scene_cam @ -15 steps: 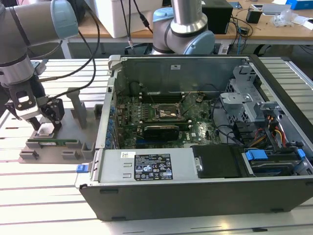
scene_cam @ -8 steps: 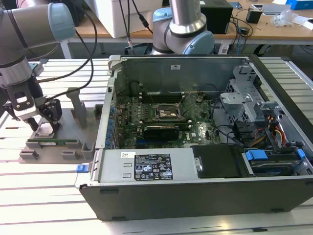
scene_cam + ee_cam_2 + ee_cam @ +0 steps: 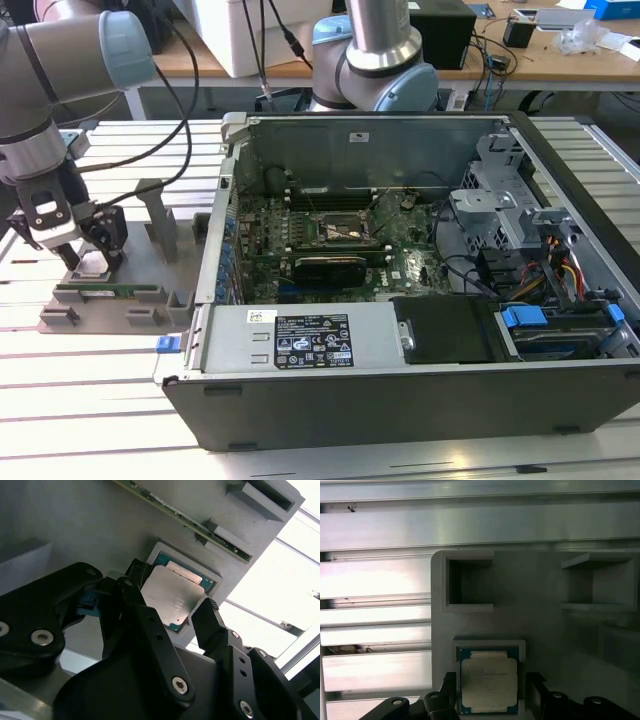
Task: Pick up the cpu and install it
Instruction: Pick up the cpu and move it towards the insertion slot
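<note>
First wrist view: the cpu (image 3: 488, 684) lay flat, silver lid up, seated in a raised-rim pocket (image 3: 487, 643) on the grey fixture tray (image 3: 545, 630). It was not lifted. The gripper (image 3: 490, 694) was down over it, released, with its black fingers (image 3: 536, 699) spread one to each side of the chip. A thin gap showed on both sides, so I read no clamp yet.

Second wrist view agreed: the cpu (image 3: 172, 597) sat between the two fingers (image 3: 212, 625), and its green board edge showed inside the pocket rim. One fingertip looked close to a corner of the chip. Whether it touched, I couldn't tell.

Relation that mattered: the chip was straight under the gripper and centred between the fingertips, with no sideways offset that I could see. It looked close to square, so there was no real long axis. The fingers faced two opposite edges, and the closing line ran across the lid.

Exterior view, read as a clock face: the gripper (image 3: 88, 252) hung low over the tray, which sat on the slatted table (image 3: 100, 400) at about 9 o'clock from the open computer case (image 3: 400, 400). A green memory stick (image 3: 105, 291) lay in its own slot on the tray, just beside the pocket at roughly 6 o'clock from the gripper. The socket (image 3: 340, 232) on the board inside the case was well apart, at about 3 o'clock from the gripper, past the case wall.
</note>
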Robot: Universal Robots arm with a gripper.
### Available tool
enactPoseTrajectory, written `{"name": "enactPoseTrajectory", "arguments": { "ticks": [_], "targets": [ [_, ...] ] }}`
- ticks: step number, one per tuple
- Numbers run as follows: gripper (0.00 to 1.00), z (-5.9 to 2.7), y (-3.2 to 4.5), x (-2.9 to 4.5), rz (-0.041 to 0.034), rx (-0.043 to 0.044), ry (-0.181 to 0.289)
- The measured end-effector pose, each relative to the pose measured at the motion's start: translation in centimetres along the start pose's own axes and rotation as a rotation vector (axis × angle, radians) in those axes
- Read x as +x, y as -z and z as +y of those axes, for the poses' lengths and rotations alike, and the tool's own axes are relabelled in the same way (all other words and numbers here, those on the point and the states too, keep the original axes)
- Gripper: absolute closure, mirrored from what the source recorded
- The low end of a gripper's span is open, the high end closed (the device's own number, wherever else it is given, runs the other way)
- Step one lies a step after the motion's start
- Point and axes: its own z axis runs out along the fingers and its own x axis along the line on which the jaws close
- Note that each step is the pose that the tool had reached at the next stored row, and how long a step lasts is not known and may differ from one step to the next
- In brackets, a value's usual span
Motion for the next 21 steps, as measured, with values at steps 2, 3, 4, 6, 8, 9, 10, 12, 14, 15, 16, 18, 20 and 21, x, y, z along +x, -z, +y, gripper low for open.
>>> {"name": "enactPoseTrajectory", "arguments": {
  "ticks": [2,3,4,6,8,9,10,12,14,15,16,18,20,21],
  "targets": [
    [0.34,0.01,-0.08,-0.05,0.0001,-0.0004,0.000],
    [0.34,0.01,-0.08,-0.05,-0.0001,-0.0005,0.000],
    [0.34,0.01,-0.08,-0.06,-0.0001,-0.0006,0.000],
    [0.34,0.01,-0.08,-0.05,-0.0001,-0.0006,0.000],
    [0.42,0.01,-0.08,-0.05,0.0001,-0.0006,0.000],
    [0.46,0.01,-0.08,-0.05,0.0000,-0.0007,0.000],
    [0.46,0.01,-0.08,-0.05,0.0000,-0.0007,0.000],
    [0.46,0.01,-0.08,-0.05,0.0000,-0.0009,0.000],
    [0.46,0.01,-0.08,-0.06,-0.0002,-0.0010,0.000],
    [0.46,0.00,0.06,-0.06,-0.0004,-0.0012,0.000],
    [0.46,-0.01,0.37,-0.07,0.0000,-0.0010,0.000],
    [0.46,-0.05,1.26,-0.09,-0.0001,-0.0009,0.000],
    [0.46,0.12,2.18,-0.11,-0.0001,-0.0006,0.000],
    [0.46,0.17,2.51,-0.11,-0.0001,-0.0005,0.000]
  ]
}}
